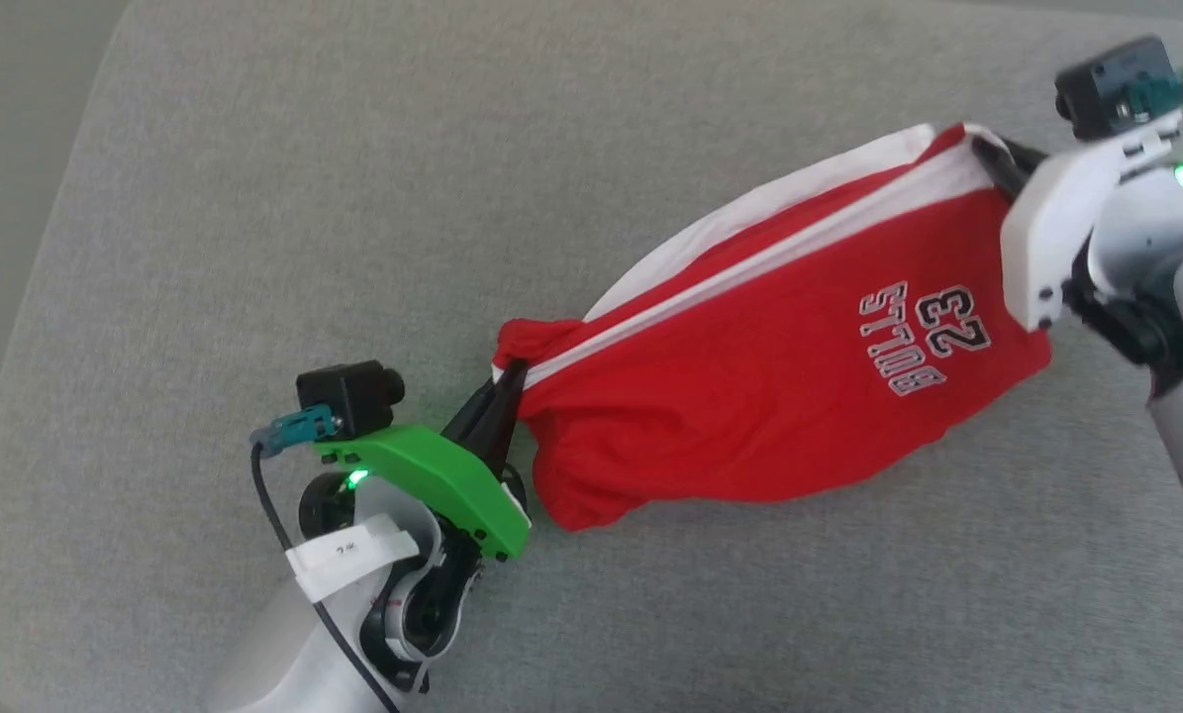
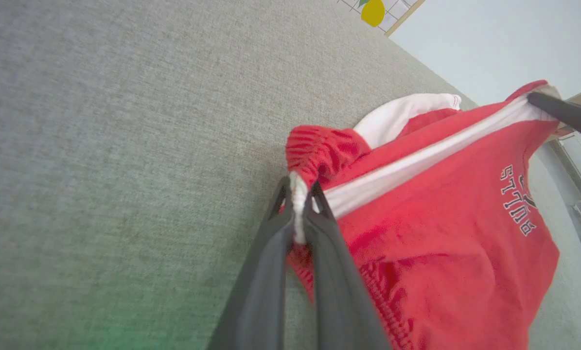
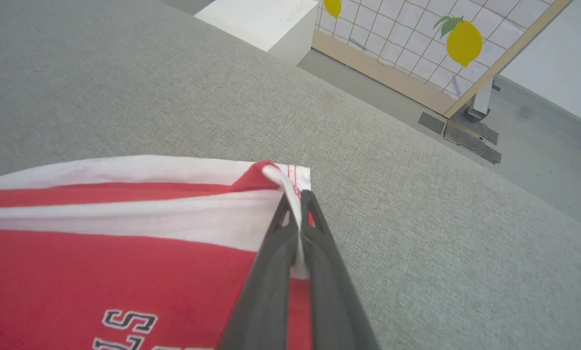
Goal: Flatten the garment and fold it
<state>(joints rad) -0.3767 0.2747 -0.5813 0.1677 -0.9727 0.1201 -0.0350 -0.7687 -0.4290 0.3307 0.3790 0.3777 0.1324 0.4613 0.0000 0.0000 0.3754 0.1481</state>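
So the garment [image 1: 779, 396] is strung out between both arms over the grey fabric tabletop [image 1: 254, 198]. Its long axis runs diagonally in the head view, from lower left up to upper right. The bunched elastic waistband end points toward the robot's left and nearer side, and the leg hem end points to the right and further away. The white side stripe runs along the upper edge the whole way, pulled fairly taut. The red panel below it bags down loose, and I honestly can't tell if that belly rests on the tabletop or hangs just over it. The "BULLS 23" print sits near the hem end and reads sideways from the head camera.

The left pincer [image 1: 512, 381] is clenched on the waistband right where the white stripe meets it. In the left wrist view you can see white fabric squeezed between the left pincer's [image 2: 297, 189] two dark fingers. The right pincer [image 1: 985, 151] is clamped on the hem corner. In the right wrist view the right pincer [image 3: 295, 199] has the white stripe's edge pinched between its fingers, next to the red stitching.

Off past the tabletop in that view there's a white box [image 3: 261, 22] and a grid panel with lemons on it [image 3: 465, 43].
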